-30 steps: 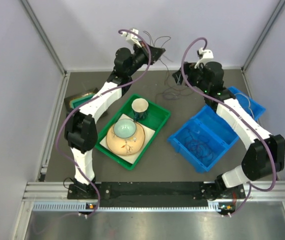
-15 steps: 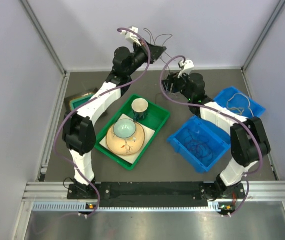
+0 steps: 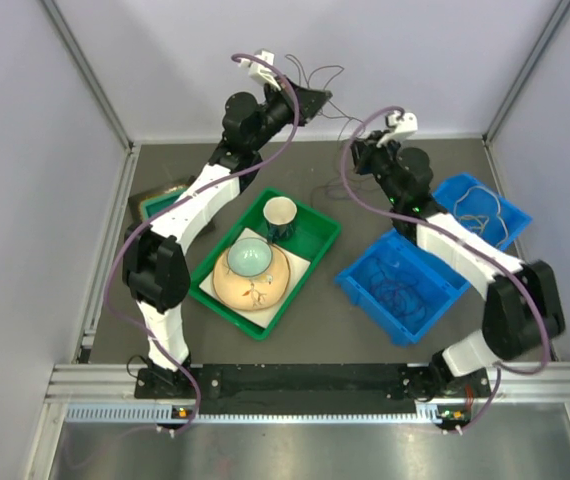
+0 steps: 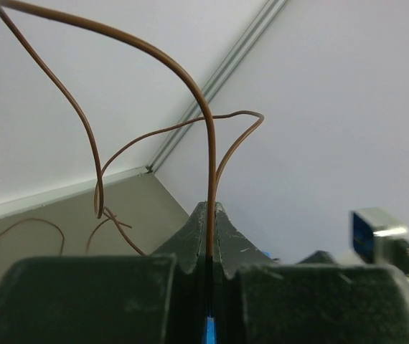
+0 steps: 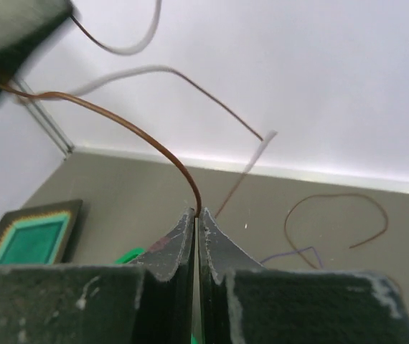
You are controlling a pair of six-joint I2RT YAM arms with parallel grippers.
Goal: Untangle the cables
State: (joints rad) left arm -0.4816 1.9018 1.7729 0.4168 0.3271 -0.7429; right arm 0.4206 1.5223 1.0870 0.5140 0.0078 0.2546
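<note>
My left gripper [image 3: 315, 100] is raised near the back wall, shut on a thin brown cable [image 4: 208, 143] that rises from its tips [image 4: 209, 208] and loops away. To its right, my right gripper [image 3: 358, 158] is shut on a brown cable [image 5: 129, 129] that arcs up and left from its tips [image 5: 196, 213] toward the left gripper. More loose cables [image 3: 333, 188] lie on the table below; a brown loop [image 5: 334, 215] and a purple wire [image 5: 298, 254] show in the right wrist view.
A green tray [image 3: 303, 284] with a cup [image 3: 280, 215] and a bowl [image 3: 250, 258] sits centre-left. On the right, two blue bins [image 3: 350, 278] [image 3: 510, 215] hold coiled cables. A teal-faced pad [image 3: 160, 197] lies at the left wall.
My right gripper swung left toward the hanging cable, came back a little to the right, and closed from wide open onto the brown cable. The left arm has barely moved.
</note>
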